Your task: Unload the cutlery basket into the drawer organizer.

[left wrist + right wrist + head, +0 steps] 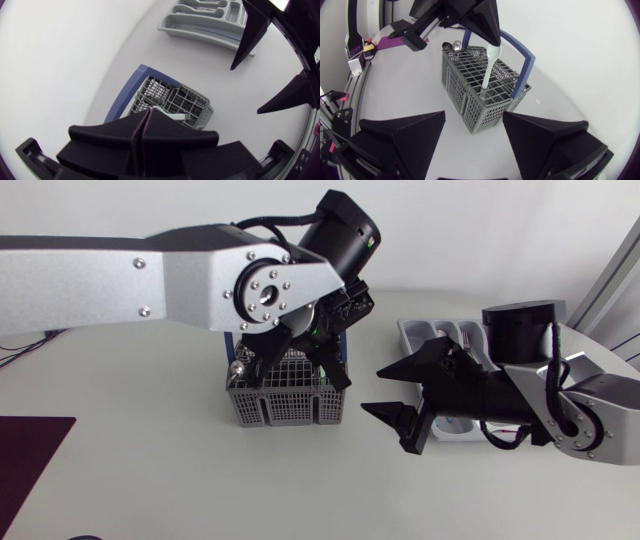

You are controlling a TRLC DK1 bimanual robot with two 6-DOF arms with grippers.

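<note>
A grey wire cutlery basket (290,398) with a blue handle (521,56) stands mid-table. Right above it my left gripper (335,370) is shut on the top of a pale green utensil (490,65), whose lower end is still down inside the basket (470,95). In the left wrist view the closed fingers (144,120) meet over the basket (172,102). A metal spoon (454,46) sticks out at the basket's left end. My right gripper (372,390) stands open just right of the basket, with nothing between its fingers (400,140). The grey drawer organizer (415,335) lies behind it, partly hidden by the right arm.
A dark purple mat (30,465) lies at the table's front left corner. The organizer (200,22) holds some cutlery in its compartments. My right gripper (246,90) stands between basket and organizer.
</note>
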